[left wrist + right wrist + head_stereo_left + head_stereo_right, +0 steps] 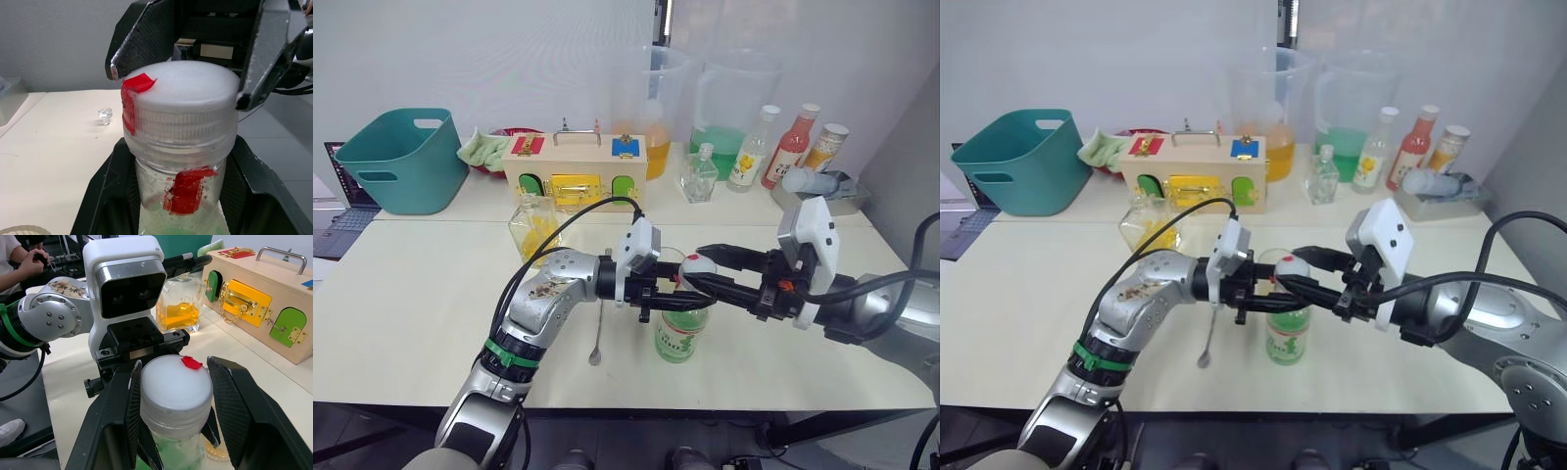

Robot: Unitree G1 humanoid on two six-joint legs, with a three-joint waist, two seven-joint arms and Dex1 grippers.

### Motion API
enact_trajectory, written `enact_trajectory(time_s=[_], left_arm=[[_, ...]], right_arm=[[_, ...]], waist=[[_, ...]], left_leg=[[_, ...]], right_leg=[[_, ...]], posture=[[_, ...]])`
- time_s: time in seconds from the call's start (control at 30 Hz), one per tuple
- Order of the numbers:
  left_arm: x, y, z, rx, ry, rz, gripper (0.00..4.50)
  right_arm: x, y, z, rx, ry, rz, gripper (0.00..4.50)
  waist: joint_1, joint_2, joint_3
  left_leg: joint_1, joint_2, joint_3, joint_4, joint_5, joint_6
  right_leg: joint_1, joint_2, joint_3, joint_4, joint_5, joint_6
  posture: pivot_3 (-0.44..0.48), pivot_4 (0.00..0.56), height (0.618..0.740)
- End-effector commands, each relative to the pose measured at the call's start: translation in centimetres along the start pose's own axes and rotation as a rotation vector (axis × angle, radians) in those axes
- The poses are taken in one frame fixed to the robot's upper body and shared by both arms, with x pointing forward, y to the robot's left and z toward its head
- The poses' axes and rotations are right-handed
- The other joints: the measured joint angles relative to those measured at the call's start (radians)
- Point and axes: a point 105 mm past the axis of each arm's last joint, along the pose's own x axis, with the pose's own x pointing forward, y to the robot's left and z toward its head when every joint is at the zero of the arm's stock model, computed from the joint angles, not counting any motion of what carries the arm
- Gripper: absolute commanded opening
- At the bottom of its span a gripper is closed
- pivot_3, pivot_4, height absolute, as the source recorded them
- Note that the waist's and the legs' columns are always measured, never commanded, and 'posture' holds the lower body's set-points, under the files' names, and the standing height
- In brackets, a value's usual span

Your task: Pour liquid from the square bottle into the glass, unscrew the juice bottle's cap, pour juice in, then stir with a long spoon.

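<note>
head views: slim clear plastic juice bottle (pixel 680 333) with green-and-white label stood mid-tabletop (pixel 431 313), neck clamped by left end effector (pixel 668 291) | left wrist: neck hugged snug below white red-rimmed cap (pixel 181 100) | right wrist: right end effector (pixel 173 418) fingers closed round cap, pinching it | risk: cap could get slipped on, or bottle twisted along and tipped, if squeezed too softly

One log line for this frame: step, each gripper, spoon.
step: uncapping | left gripper: shut on juice bottle neck | right gripper: fingers shut on cap, touching both sides | long spoon: on table
</note>
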Motion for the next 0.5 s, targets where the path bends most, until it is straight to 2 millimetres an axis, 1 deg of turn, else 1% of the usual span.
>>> enact_trajectory(time_s=[0.03, 0.13, 0.3, 0.4, 0.5], left_arm=[[0.3, -0.3, 0.4, 0.026, 0.001, -0.004, 1.53], [0.2, -0.2, 0.4, 0.030, 0.003, 0.002, 1.53], [0.0, -0.5, 0.6, 0.041, 0.000, 0.005, 1.53], [-0.1, -0.7, 0.4, 0.042, 0.008, 0.007, 1.53], [-0.1, -0.7, 0.3, 0.048, 0.013, 0.014, 1.53]], right_arm=[[0.1, 0.7, -0.1, -0.042, 0.024, 0.089, 1.60], [0.0, 0.9, -0.2, -0.060, 0.033, 0.150, 1.60], [-0.7, 0.0, 0.4, -0.139, 0.065, 0.443, 1.60], [-0.6, -0.8, 0.9, -0.199, 0.050, 0.549, 1.60], [-0.8, -1.3, 0.9, -0.214, 0.055, 0.654, 1.60]], waist=[[0.000, 0.000, 0.000], [0.000, 0.000, 0.000], [-0.004, 0.000, 0.000], [-0.009, 0.000, 0.000], [-0.010, 0.000, 0.000]], left_leg=[[0.000, 0.000, 0.000, 0.000, 0.000, 0.000], [0.000, 0.000, 0.000, 0.000, 0.000, 0.000], [0.000, 0.000, 0.001, 0.000, 0.000, 0.000], [0.000, 0.000, 0.001, 0.000, 0.000, 0.000], [0.000, 0.000, 0.001, 0.000, 0.000, 0.000]], right_leg=[[0.000, 0.000, 0.000, 0.000, 0.000, 0.000], [0.000, 0.000, 0.000, 0.000, 0.000, 0.000], [0.000, 0.000, 0.000, 0.000, 0.000, 0.000], [-0.001, 0.000, 0.000, -0.001, 0.000, 0.000], [-0.001, 0.000, 0.000, -0.001, 0.000, 0.000]], posture=[[0.000, 0.150, 0.740], [0.000, 0.150, 0.740], [0.000, 0.150, 0.740], [0.000, 0.150, 0.740], [0.000, 0.150, 0.740]])
